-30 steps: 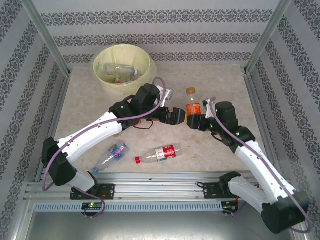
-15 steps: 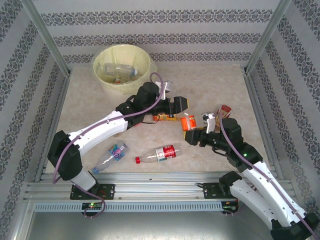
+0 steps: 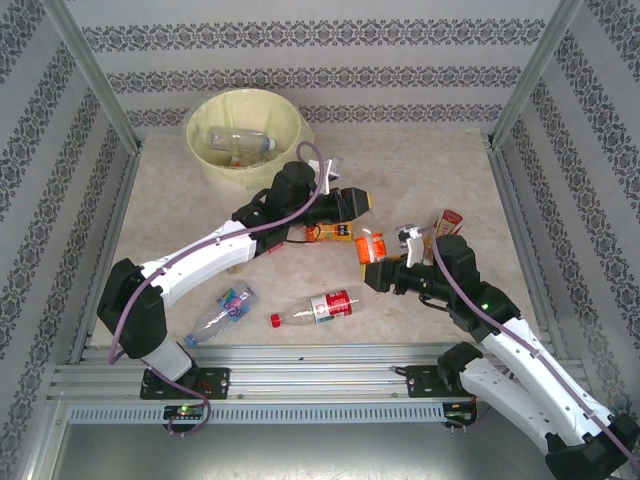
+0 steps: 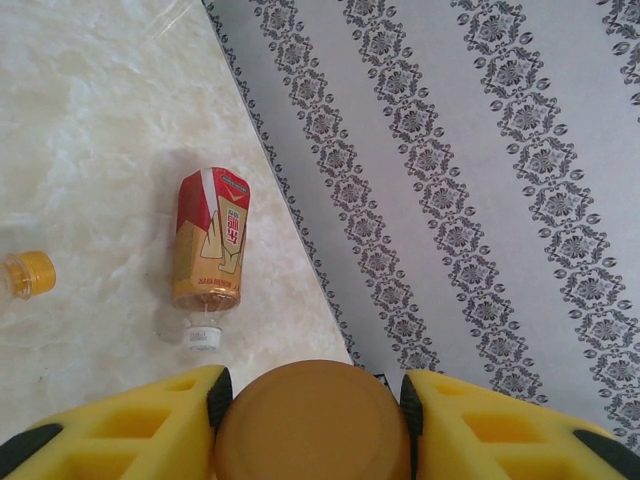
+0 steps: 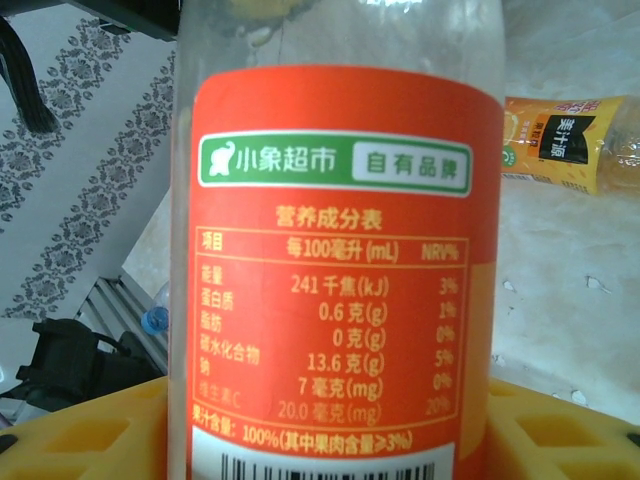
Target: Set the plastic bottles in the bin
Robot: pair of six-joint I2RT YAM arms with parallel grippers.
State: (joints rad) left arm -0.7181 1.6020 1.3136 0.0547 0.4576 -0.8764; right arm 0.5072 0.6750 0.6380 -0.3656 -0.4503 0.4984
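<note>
Reading from the left, the bin [image 3: 222, 175] stands at the far left corner of the table [image 3: 440, 170], with a few clear bottles [image 3: 238, 140] lying inside it. Nearer me, a blue-label bottle [image 3: 228, 305] and a red-label bottle [image 3: 325, 305] lie flat on the table, well apart from both grippers.

At the middle, my left gripper [image 3: 362, 204] points right, away from the bin. In its wrist view the yellow fingers [image 4: 120, 425] press both sides of a round amber-brown end. I take that for the cap of an orange-label bottle [image 4: 312, 420] that my right gripper also holds. A yellow-label bottle [image 3: 328, 233] lies on the table just beneath that wrist.

To the right and nearer, my right gripper [image 3: 376, 265] is closed around that orange-label bottle [image 3: 371, 246], whose label reads upright in its wrist view. Beyond it, a red-and-gold bottle [image 3: 448, 222] lies near the right wall.

What matters next is that the bin lies far and left of both grippers, and the left arm is nearer to it. I judge that arm should take the bottle there, with a swing back to the left. The right arm would have to reach across.
</note>
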